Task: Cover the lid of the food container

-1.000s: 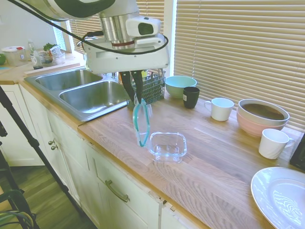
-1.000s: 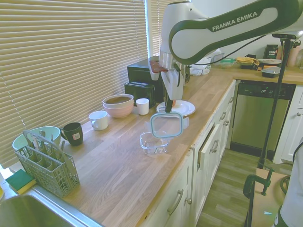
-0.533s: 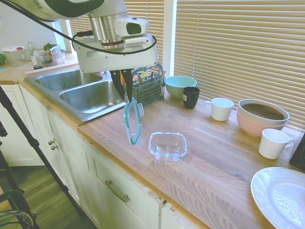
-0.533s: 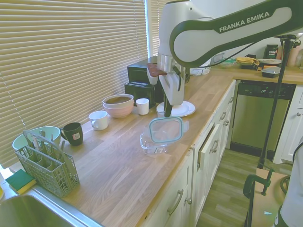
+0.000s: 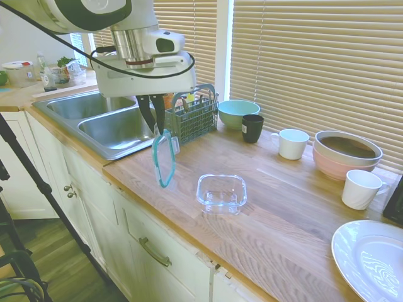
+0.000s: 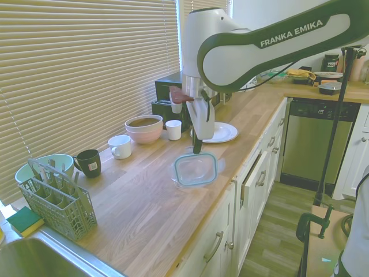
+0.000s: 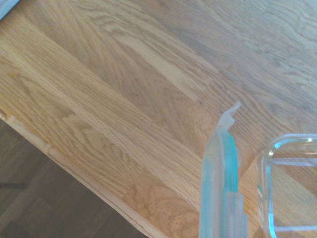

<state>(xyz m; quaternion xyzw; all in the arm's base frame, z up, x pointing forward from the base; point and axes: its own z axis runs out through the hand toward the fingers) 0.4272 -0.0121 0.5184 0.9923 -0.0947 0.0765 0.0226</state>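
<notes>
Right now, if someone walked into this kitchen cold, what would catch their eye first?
Probably the white arm's gripper, shut on the teal-rimmed lid and dangling it on edge above the wooden counter. Next, the clear food container sitting open near the counter's front edge, apart from the lid on the side away from the sink.

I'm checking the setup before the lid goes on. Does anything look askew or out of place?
Only the lid: it hangs on edge from the gripper, held in the air beside the food container, towards the sink, not over it. Nothing looks spilled or damaged.
</notes>
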